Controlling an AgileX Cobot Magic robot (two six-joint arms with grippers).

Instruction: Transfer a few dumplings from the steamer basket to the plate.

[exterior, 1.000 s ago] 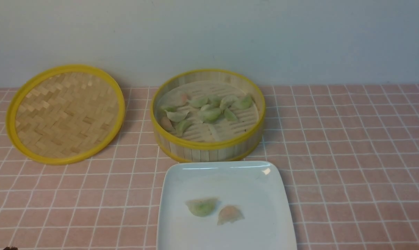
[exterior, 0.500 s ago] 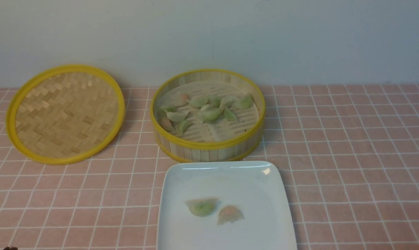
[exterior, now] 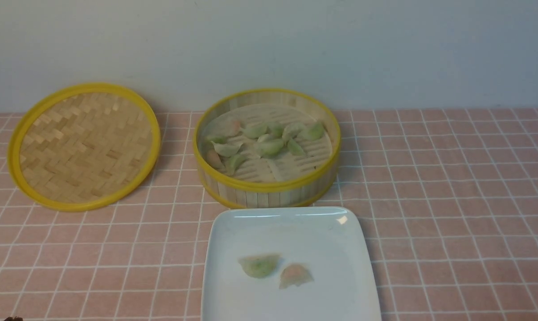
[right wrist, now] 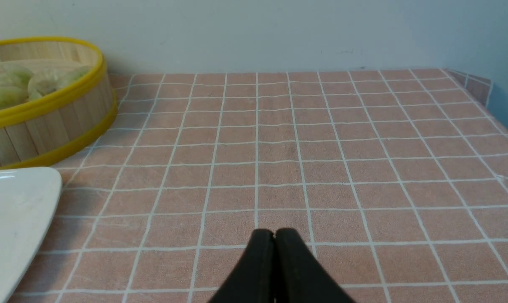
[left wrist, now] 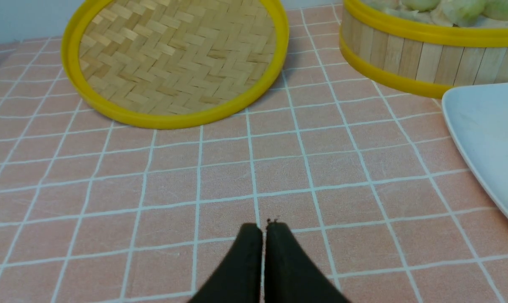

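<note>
nothing has moved — left gripper and right gripper both closed, empty; two dumplings on plate.

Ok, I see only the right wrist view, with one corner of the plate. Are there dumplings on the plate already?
Observer: Yes, two lie on the plate: a green dumpling and a pink dumpling, side by side.
Operator: And the left hand, does it hold something?
Observer: No, the left hand is shut and empty.
Operator: Where is the lid?
Observer: The lid lies to the left of the steamer, not touching it.
</note>
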